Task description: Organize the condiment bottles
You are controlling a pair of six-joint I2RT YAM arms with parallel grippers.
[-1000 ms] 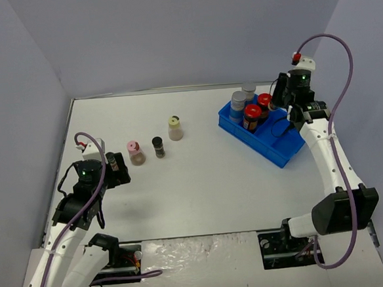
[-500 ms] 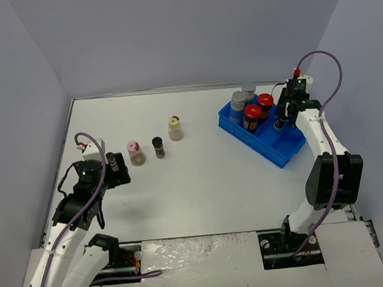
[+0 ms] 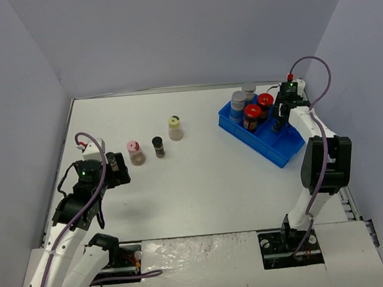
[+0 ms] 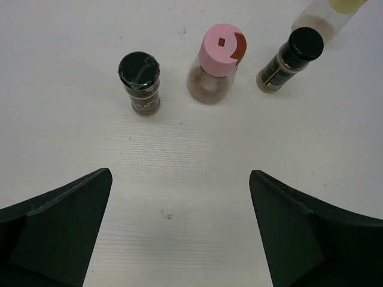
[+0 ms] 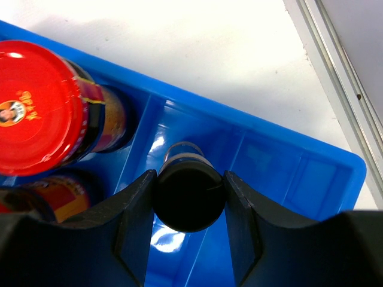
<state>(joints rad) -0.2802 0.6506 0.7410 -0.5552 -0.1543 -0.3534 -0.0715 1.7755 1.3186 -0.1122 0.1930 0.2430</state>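
My right gripper [image 5: 189, 185] is shut on a tiny dark-capped jar [image 5: 188, 200] and holds it upright inside a compartment of the blue tray [image 5: 287, 143], beside a red-lidded jar [image 5: 39, 107]. In the top view the tray [image 3: 271, 148] holds two red-lidded jars [image 3: 252, 115] and two grey-capped jars [image 3: 238, 102]. My left gripper [image 4: 179, 179] is open and empty, above the table just short of a tiny dark-capped jar [image 4: 139, 81]. Beyond it stand the pink-lidded jar [image 4: 218, 60], another dark-capped jar [image 4: 293, 57] and the cream-lidded jar [image 4: 335, 9].
The tray sits at the back right, close to the right wall and the table's metal edge [image 5: 335, 72]. The loose jars stand in a row at mid-left [image 3: 158, 146]. Walls enclose the table on three sides.
My right gripper has come down into the tray's compartment with the dark-capped jar. The left arm and the loose jars have not moved.
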